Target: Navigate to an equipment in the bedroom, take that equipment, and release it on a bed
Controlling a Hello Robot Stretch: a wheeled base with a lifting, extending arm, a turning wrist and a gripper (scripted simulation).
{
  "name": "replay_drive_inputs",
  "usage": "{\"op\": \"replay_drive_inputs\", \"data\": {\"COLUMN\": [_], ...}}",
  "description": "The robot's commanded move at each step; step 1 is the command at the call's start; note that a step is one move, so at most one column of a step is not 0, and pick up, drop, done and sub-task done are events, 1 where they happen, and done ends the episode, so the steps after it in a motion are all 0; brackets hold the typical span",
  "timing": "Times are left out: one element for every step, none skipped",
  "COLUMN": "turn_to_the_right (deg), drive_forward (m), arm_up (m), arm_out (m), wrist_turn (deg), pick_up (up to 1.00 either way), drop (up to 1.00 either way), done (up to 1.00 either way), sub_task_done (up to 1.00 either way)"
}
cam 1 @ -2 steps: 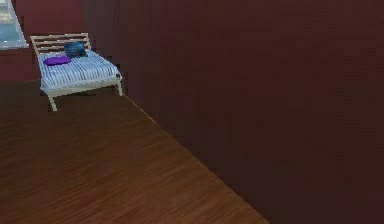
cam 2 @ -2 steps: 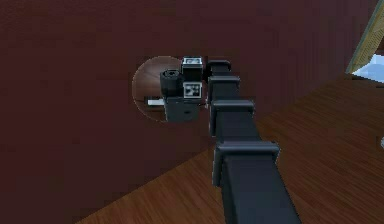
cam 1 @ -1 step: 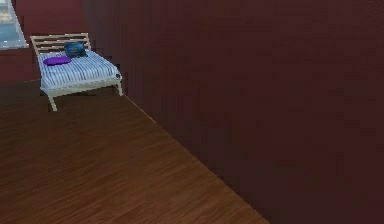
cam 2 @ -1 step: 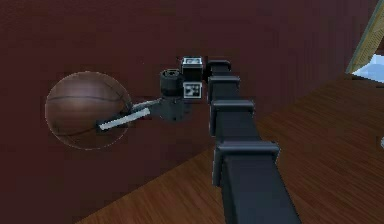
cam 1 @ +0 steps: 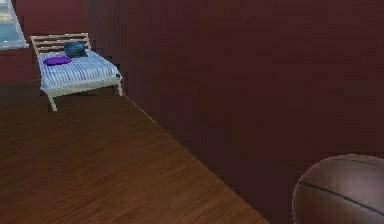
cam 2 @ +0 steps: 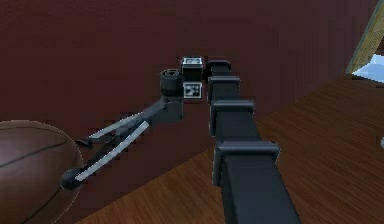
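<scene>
A brown basketball (cam 2: 30, 170) with dark seams sits at the arm side view's lower left, cut off by the picture's edge. It shows again at the forward view's bottom right (cam 1: 340, 190). My gripper (cam 2: 78, 160) reaches its two thin fingers (cam 2: 120, 127) down onto the ball's side. Since the ball's underside is out of frame, I cannot tell whether the gripper holds it. A bed (cam 1: 80, 70) with a pale wooden frame and striped blue cover stands far off at the forward view's upper left. A purple cushion (cam 1: 57, 61) and a dark blue thing (cam 1: 75, 47) lie on the bed.
A dark red wall (cam 1: 250, 80) runs along the forward view's right side up to the bed. Open wooden floor (cam 1: 90, 160) stretches ahead toward the bed. A window (cam 1: 10, 25) is beside the bed, and another bright opening (cam 2: 370, 55) is at the arm side view's right.
</scene>
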Motion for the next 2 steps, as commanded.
{"op": "replay_drive_inputs", "data": {"turn_to_the_right": [0.0,0.0], "drive_forward": [0.00,0.00], "arm_up": [0.00,0.00], "arm_out": [0.00,-0.22], "wrist_turn": [-27.0,0.0], "pick_up": [0.00,0.00], "drop": [0.00,0.00], "done": [0.00,0.00], "sub_task_done": [0.00,0.00]}}
